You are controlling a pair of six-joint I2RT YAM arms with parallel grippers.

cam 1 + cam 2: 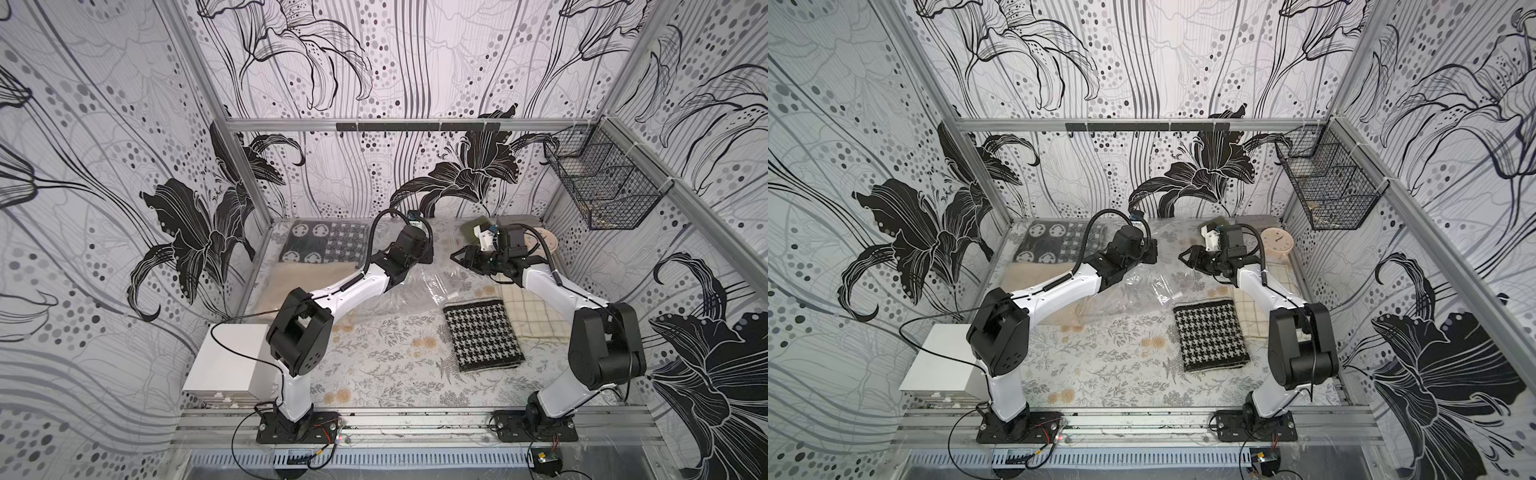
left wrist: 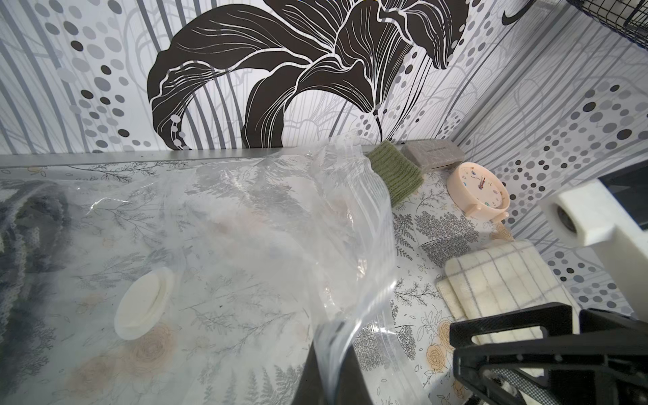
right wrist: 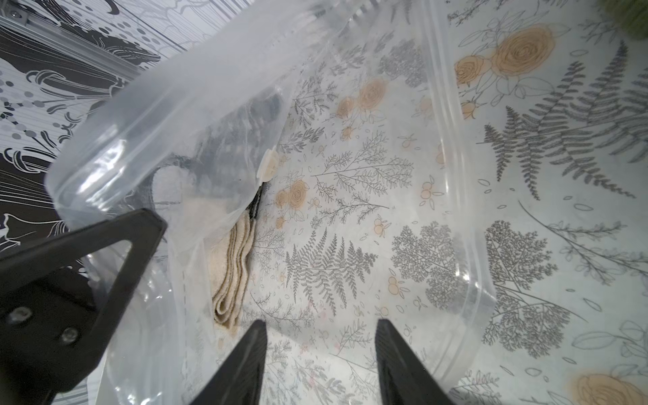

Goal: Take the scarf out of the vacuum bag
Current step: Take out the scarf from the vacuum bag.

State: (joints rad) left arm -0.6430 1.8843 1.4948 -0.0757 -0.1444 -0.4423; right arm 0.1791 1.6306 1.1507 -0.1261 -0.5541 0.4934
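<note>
While a folded houndstooth cloth (image 1: pixel 482 334) lies nearest you, your left gripper (image 2: pixel 331 371) is clamped on the lifted mouth edge of the vacuum bag (image 1: pixel 419 291) mid-table. Your right gripper (image 3: pixel 321 324) holds its jaws apart, empty, at the opening. A beige cloth (image 3: pixel 231 266) and a dark patterned cloth (image 1: pixel 320 245) sit deeper inside.

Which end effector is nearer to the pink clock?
Right. The right end effector hangs left of the clock; the left end effector is farther left, gripping the vacuum bag.
</note>
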